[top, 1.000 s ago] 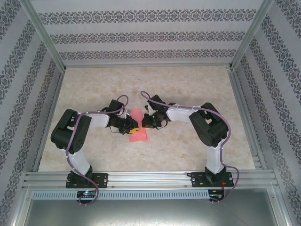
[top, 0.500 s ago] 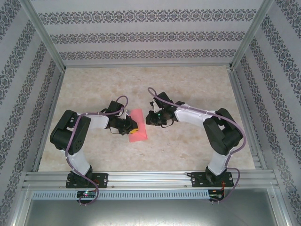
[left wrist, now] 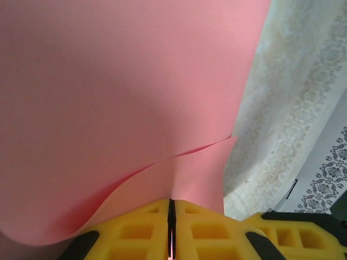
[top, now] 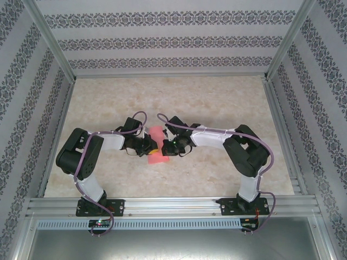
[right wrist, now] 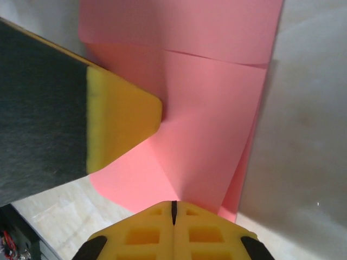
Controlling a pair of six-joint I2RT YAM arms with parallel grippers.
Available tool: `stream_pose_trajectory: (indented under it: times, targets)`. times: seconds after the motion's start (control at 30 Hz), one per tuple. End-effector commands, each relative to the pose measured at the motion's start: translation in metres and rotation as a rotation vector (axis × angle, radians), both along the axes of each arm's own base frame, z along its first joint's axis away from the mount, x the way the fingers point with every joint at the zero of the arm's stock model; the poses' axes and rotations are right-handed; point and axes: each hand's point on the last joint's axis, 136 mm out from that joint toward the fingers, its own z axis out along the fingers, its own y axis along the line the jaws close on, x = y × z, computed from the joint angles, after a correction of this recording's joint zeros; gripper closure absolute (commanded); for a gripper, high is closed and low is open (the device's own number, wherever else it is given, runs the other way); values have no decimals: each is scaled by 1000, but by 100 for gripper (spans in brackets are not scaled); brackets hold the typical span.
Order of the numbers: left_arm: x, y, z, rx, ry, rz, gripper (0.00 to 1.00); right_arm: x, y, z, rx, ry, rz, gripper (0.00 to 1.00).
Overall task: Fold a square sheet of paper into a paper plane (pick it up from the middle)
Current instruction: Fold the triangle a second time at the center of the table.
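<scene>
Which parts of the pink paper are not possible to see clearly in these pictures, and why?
1. Top view: the paper is covered in the middle by the left hand and the right hand; its folds are too small to read.
2. Left wrist view: the paper runs past the top and left edges, so its outline is cut off.
3. Right wrist view: the left hand's finger covers the paper's left side.

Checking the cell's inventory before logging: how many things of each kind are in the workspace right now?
Pink paper sheet: 1
Grippers: 2, the left gripper and the right gripper
Total: 3
</scene>
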Motion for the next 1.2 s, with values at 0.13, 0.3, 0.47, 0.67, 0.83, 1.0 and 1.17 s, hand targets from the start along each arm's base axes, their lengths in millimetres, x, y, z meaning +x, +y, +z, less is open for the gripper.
stream_pose_trajectory:
  times: [0.13,0.3,0.47,0.67,0.83,1.0,1.17]
  targets:
    - [-22,17,-29,108,110,43,88,-1,15,2,4,8,36,100]
    - [-23,20,-31,123,117,50,88,2,16,-4,-25,8,41,100]
    - [-24,22,-34,138,123,56,89,0,12,-10,-54,11,51,100]
    - [-25,24,-37,148,131,65,89,-2,2,-16,-112,7,65,100]
    - [-26,26,-39,163,139,71,89,-5,-3,-18,-136,10,87,100]
    - [-27,28,-41,176,143,75,89,-10,-8,-20,-150,21,109,100]
    - [-28,29,-42,180,146,76,89,-16,-14,-22,-165,36,125,100]
